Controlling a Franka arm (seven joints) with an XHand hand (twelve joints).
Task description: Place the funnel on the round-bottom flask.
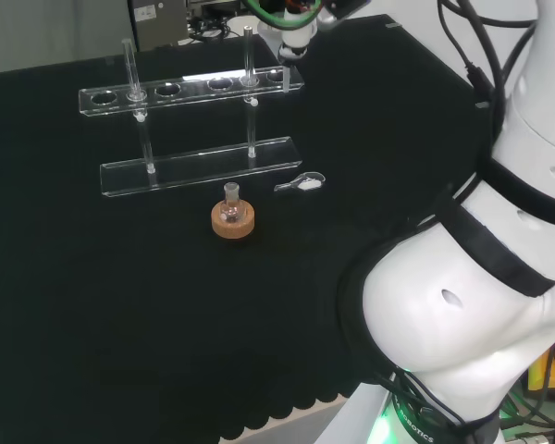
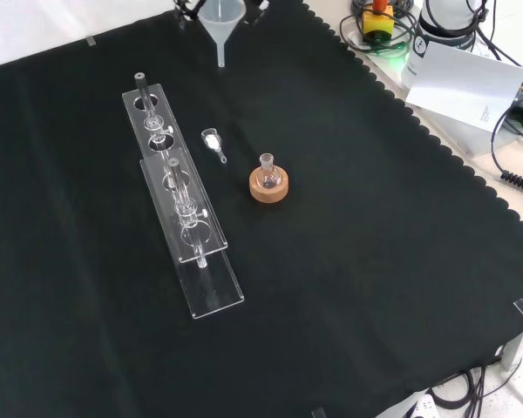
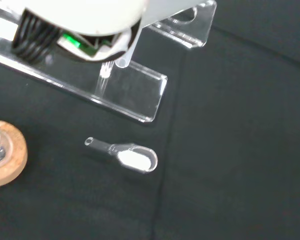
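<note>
Hand (image 1: pixel 291 32) sits at far edge of head view, raised above the worktop (image 2: pixel 375 261), w/ the funnel (image 2: pixel 222 22) hanging from it; can't tell how its fingers lie. Funnel is clear, cone up top, narrow stem pointing down. Round-bottom flask (image 2: pixel 266 170) is small, clear, short neck up, seated in a cork ring (image 2: pixel 268 186), well apart from hand, nearer the camera in head view. Clear scoop w/ white powder (image 3: pixel 132 157) lies between, beside the clear rack (image 1: pixel 194 129).
</note>
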